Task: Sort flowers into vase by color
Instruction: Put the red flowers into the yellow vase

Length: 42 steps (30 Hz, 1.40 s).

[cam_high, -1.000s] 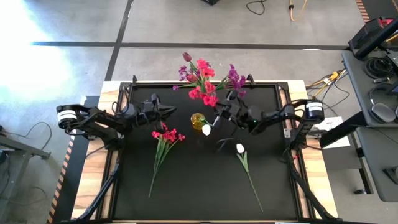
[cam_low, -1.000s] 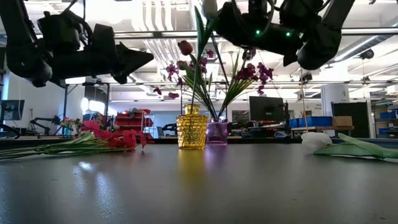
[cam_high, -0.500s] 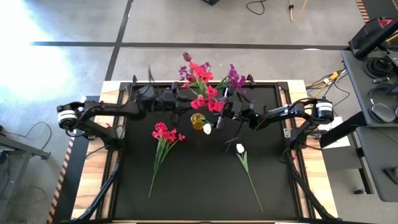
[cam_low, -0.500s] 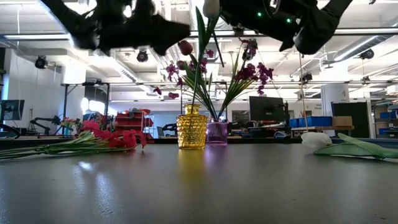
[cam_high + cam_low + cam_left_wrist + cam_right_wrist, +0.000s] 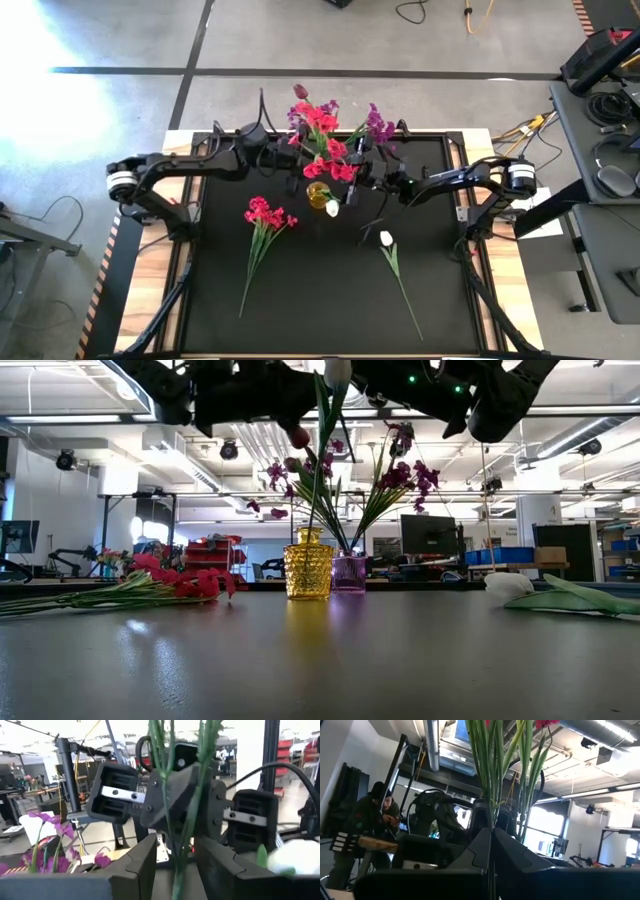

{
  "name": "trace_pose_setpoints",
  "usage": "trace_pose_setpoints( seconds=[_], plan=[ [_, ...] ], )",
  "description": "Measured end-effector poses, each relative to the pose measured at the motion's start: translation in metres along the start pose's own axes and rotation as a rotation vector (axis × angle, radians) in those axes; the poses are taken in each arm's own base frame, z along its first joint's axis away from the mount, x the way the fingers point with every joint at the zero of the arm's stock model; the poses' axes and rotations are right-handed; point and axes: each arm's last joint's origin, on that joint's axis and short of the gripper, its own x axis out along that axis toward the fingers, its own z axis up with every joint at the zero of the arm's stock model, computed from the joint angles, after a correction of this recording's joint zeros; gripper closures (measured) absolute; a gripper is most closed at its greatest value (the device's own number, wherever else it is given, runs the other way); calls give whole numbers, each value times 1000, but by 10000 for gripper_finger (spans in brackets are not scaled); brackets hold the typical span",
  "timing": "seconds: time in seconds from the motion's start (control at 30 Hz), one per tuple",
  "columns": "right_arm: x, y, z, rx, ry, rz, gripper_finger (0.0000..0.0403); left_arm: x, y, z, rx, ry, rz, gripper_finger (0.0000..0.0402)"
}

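Left hand [image 5: 296, 172] has come in from the desk's left side over the last second and now hangs at the stems above the yellow vase [image 5: 318, 194], just left of the red-pink flowers [image 5: 325, 128]. In its wrist view its fingers [image 5: 142, 857] stand apart with green stems [image 5: 170, 795] rising between them, not clamped. Right hand [image 5: 362, 184] has barely shifted; it stays on the vases' other side, closed around a thin green stem, its fingers [image 5: 515, 852] meeting on the stem in its wrist view. That stem seems to belong to the red-pink flowers, not to the white tulip [image 5: 332, 208] whose bloom hangs beside the yellow vase.

Nothing lying on the desk [image 5: 320, 300] has moved: the red-pink spray [image 5: 262, 228] lies left of centre, the second white tulip [image 5: 392, 253] right of centre. Purple flowers [image 5: 405, 472] stand in the purple vase [image 5: 348, 574].

Both hands are cut off by the low view's upper edge, and blooms cover the purple vase from above. Which stems the left fingers straddle is unclear. A person [image 5: 370, 827] sits beyond the desk.
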Motion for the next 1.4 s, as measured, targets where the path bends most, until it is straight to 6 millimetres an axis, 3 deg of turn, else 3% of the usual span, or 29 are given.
trace_pose_setpoints(
  seconds=[0.5, 0.73, 0.9, 1.17, 1.4],
  plan=[
    [0, -1, 0, -6, 0, -9, 392, 9, 4, -1, -26, -39, -52, 394],
    [0, -2, -5, -69, 81, -85, 385, 4, 11, 0, -24, -36, -26, 400],
    [-1, -3, -10, -96, 158, -150, 341, -1, 18, -2, -40, -18, -1, 400],
    [-3, -1, -19, 8, 273, -164, 231, -11, 30, -2, -39, -8, 36, 401],
    [-8, -6, -11, -7, 412, -206, 171, -19, 40, -1, -44, -6, 56, 401]
  ],
)
